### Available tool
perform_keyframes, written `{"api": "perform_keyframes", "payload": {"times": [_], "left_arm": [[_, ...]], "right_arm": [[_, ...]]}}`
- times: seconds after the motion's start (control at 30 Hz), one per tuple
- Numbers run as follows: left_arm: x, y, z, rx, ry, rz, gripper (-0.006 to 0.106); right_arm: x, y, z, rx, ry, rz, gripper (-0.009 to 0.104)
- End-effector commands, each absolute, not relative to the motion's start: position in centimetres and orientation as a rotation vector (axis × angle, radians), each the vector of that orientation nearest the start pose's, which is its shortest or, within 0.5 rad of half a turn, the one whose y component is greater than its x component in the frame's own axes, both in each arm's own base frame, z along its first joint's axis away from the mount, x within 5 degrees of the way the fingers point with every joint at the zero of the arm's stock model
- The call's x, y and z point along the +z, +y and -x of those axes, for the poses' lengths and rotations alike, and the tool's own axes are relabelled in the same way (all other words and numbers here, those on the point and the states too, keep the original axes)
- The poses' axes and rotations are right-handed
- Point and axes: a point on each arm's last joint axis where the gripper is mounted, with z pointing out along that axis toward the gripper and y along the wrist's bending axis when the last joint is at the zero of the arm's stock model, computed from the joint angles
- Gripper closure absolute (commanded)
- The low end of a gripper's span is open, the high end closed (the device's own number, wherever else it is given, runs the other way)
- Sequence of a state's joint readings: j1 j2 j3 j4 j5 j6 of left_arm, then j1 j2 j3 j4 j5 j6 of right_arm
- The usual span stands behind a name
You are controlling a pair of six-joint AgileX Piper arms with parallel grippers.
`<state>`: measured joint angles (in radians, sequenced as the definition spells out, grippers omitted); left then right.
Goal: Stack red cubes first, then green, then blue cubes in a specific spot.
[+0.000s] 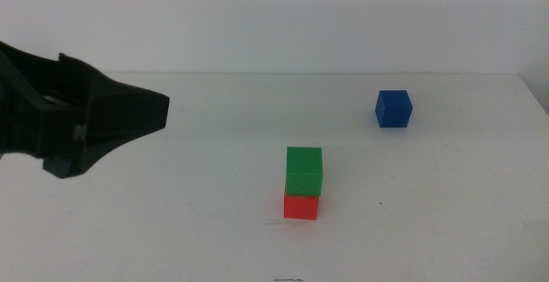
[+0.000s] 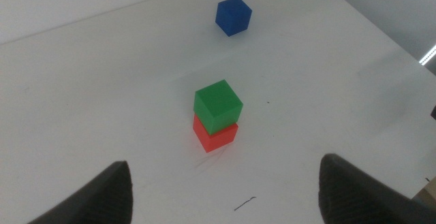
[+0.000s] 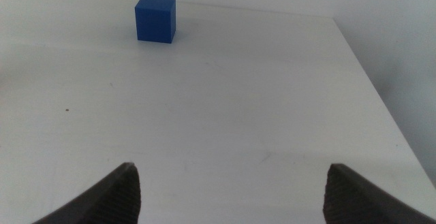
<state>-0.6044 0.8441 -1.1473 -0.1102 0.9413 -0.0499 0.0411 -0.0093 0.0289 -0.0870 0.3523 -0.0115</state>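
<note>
The left gripper hangs with fingers apart left of the green cube sitting on the red cube mid-bench, leaving the blue cube far right for the right gripper, fingers spread, to fetch

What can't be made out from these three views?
- Small red plastic cube: its top face is hidden in the middle and left wrist views by the small green plastic cube on it.
- Right gripper: out of the middle view; only its jaw tips show, cut off by the right wrist picture's edge.
- Left gripper: its arm is cut off by the middle picture's left edge.
- Small blue plastic cube: its far faces are hidden in all views.
</note>
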Motion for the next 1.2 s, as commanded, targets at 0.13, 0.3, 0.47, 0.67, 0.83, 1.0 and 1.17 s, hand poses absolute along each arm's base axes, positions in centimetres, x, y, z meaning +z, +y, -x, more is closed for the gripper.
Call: {"api": "perform_keyframes", "payload": {"times": [0.13,0.3,0.47,0.67,0.83,1.0,1.17], "left_arm": [[44.2,-8.8,-11.3,-0.548,1.990,-0.544,0.007],[44.2,-8.8,-11.3,-0.548,1.990,-0.544,0.007],[44.2,-8.8,-11.3,-0.548,1.990,-0.544,0.007],[44.2,-8.8,-11.3,-0.548,1.990,-0.544,0.007],[44.2,-8.8,-11.3,-0.547,1.990,-0.544,0.007],[44.2,-8.8,-11.3,-0.547,1.990,-0.544,0.007],[44.2,-8.8,-11.3,-0.547,1.990,-0.544,0.007]], "right_arm": [[23.2,-0.1,-5.2,-0.079,1.784,0.097,0.013],[28.8,-0.2,-6.2,-0.085,1.910,0.090,0.013],[33.7,-0.1,-9.3,-0.065,2.069,0.081,0.013],[35.5,0.4,-14.0,0.018,2.231,0.001,0.013],[35.2,0.9,-16.3,0.123,2.286,-0.066,0.013],[34.2,1.4,-18.3,0.186,2.328,-0.082,0.013],[34.2,1.6,-21.0,0.176,2.430,-0.041,0.013]]}}
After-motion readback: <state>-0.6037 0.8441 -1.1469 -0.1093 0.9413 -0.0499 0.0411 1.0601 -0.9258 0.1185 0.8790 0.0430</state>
